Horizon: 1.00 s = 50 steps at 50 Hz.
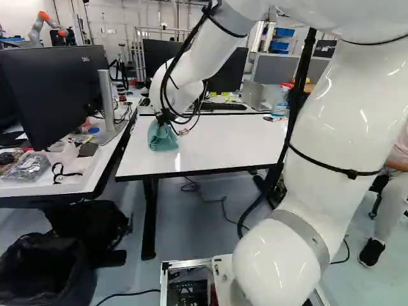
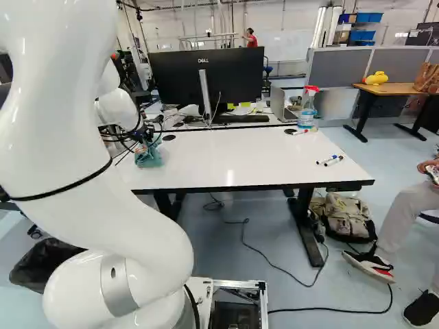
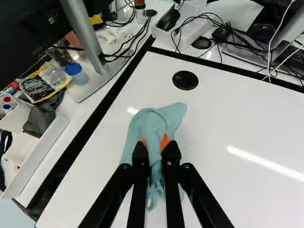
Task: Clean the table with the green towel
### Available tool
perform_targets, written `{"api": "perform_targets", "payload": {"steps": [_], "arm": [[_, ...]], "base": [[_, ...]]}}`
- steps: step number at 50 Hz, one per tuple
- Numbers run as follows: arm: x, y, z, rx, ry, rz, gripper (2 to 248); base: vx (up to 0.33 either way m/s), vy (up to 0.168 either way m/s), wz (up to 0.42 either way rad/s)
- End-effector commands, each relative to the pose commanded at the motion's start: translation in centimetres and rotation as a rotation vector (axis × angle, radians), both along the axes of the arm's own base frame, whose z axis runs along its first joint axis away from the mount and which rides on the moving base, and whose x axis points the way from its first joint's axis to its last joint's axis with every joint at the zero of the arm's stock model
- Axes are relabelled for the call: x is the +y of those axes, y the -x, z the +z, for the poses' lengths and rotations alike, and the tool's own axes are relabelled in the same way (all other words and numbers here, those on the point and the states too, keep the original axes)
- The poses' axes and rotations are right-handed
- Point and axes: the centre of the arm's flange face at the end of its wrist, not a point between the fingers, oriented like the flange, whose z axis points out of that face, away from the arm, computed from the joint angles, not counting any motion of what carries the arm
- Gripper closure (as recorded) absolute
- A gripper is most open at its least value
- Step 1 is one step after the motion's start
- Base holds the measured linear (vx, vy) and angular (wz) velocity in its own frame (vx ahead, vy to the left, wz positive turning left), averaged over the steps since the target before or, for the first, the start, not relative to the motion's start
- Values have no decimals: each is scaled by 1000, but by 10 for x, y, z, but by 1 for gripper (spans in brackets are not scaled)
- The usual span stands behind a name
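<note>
The gripper [image 1: 169,120] is at the left end of the white table [image 1: 217,150] in the left base view, mostly hidden by the wrist and cables. Under it the green towel [image 1: 163,138] hangs bunched against the tabletop; it also shows as a teal bundle [image 2: 148,156] in the right base view. In the wrist view the gripper [image 3: 156,145] is shut on the towel [image 3: 164,116], pinching its middle between the orange pads, with folds spreading out ahead of and beside the fingers.
A side desk [image 1: 48,188] with a monitor [image 1: 54,89] and trays borders the table's left. Markers [image 2: 330,160] and a spray bottle [image 2: 308,110] stand or lie on the table's right part. Another robot [image 1: 46,25] is far back. A seated person is at the right.
</note>
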Motion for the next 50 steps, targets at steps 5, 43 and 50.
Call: {"api": "perform_targets", "payload": {"steps": [5,43,50], "arm": [[-1,-3,0,0,0,-4,212],[-13,-14,0,-1,-1,-35,212],[-13,-15,-5,7,3,-36,212]], "base": [[0,0,0],[0,0,0],[0,0,0]]}}
